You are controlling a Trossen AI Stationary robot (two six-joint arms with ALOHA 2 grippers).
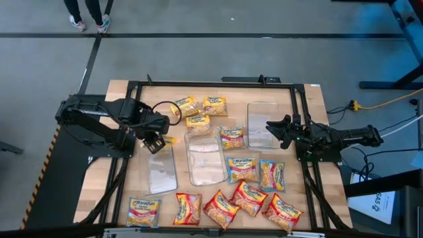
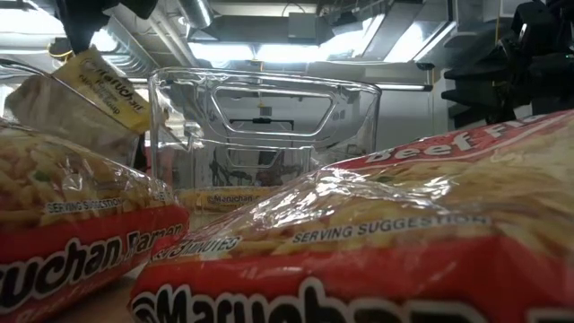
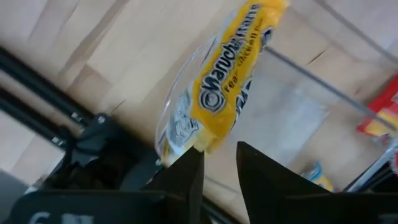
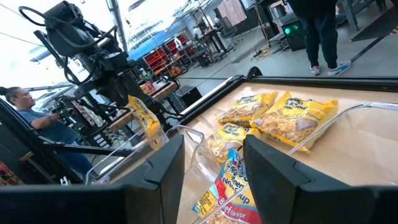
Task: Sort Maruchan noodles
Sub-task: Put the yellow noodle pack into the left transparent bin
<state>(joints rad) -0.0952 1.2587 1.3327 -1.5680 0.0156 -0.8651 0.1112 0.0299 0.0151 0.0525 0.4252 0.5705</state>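
Observation:
My left gripper (image 1: 155, 142) points down above the far end of the left clear tray (image 1: 160, 170). Its fingers stand apart, and a yellow Maruchan packet (image 3: 227, 81) hangs tilted just below their tips, also seen in the low view (image 2: 100, 85) and right wrist view (image 4: 146, 121). My right gripper (image 1: 277, 129) waits open and level at the right, beside the right clear tray (image 1: 262, 122). Other noodle packets lie flat on the table: yellow ones at the far side (image 1: 198, 109), blue-edged ones right of centre (image 1: 241, 168), red-orange ones along the near edge (image 1: 221, 208). My left gripper has the yellow packet's upper end (image 3: 202, 144) right at the tip of one finger (image 3: 189, 165), not between the two. I cannot tell whether it still touches the packet. The packet hangs tilted below the down-pointing fingers, its lower end inside the tray.
A middle clear tray (image 1: 205, 158) lies between the other two. A black frame (image 1: 211, 84) borders the wooden table. In the low view two red packets (image 2: 377, 242) fill the foreground. People stand beyond the table (image 1: 89, 20) (image 4: 18, 102).

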